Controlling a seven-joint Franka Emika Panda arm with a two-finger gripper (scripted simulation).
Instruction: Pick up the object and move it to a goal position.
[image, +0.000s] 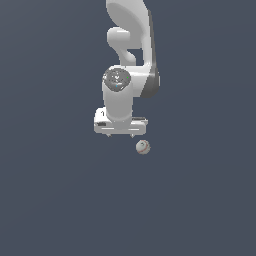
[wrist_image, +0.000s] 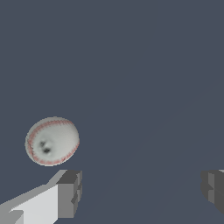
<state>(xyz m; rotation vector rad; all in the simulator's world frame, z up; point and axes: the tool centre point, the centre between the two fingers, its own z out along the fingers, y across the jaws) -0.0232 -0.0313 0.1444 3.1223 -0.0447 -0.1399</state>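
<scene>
The object, a small off-white ball (image: 143, 147) with thin red stitch marks, lies on the dark grey floor just below and to the exterior view's right of my gripper (image: 120, 135). In the wrist view the ball (wrist_image: 52, 141) sits outside the gap, beside one grey fingertip (wrist_image: 70, 192); the other fingertip (wrist_image: 214, 188) is far across. My gripper (wrist_image: 142, 192) is open and empty, with nothing between the fingers.
The white arm (image: 127, 60) rises above the gripper in the exterior view. The plain dark grey floor (image: 200, 200) fills both views. No other object shows.
</scene>
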